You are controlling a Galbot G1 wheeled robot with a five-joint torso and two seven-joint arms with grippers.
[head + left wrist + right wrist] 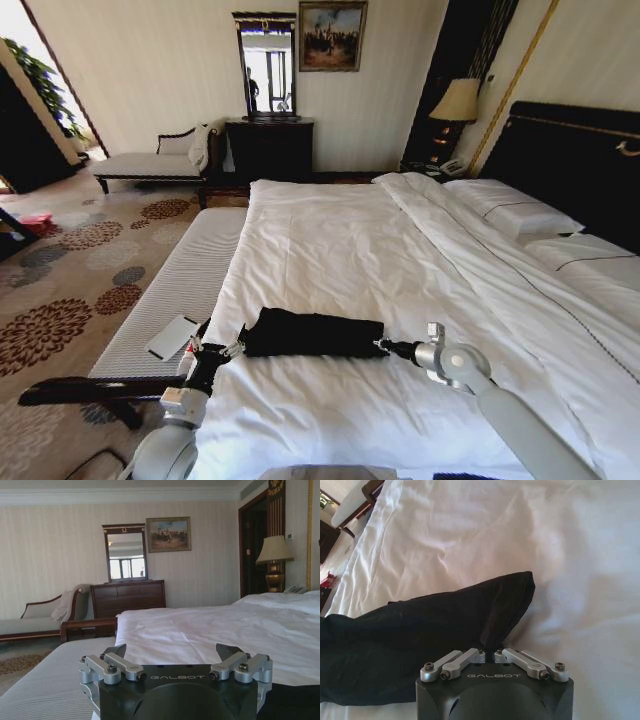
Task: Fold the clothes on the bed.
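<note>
- Head view: the black T-shirt (312, 334) lies as a long folded bundle across the near part of the bed (330, 240), on the white duvet (420, 300). The left gripper (236, 347) sits at the bundle's left end and the right gripper (383, 346) at its right end, so the cloth stretches between the two. A narrow padded bench (185, 280) runs along the bed's left side, with a pale flat object (172, 337) lying on it near the left arm.
- Left wrist view: the left gripper (170, 652) has its fingers (115, 652) set wide apart, with white bedding showing between them. A strip of the black T-shirt (292, 700) lies beside the gripper body, clear of the fingers. A dark dresser (129, 597) and mirror (125, 552) stand at the far wall.
- Right wrist view: the right gripper (489, 655) has its fingers (479, 654) drawn close together, pinching the edge of the black T-shirt (410, 640) where a fold comes down to them. The rest of the shirt spreads away from the fingers over the white duvet (560, 555).
</note>
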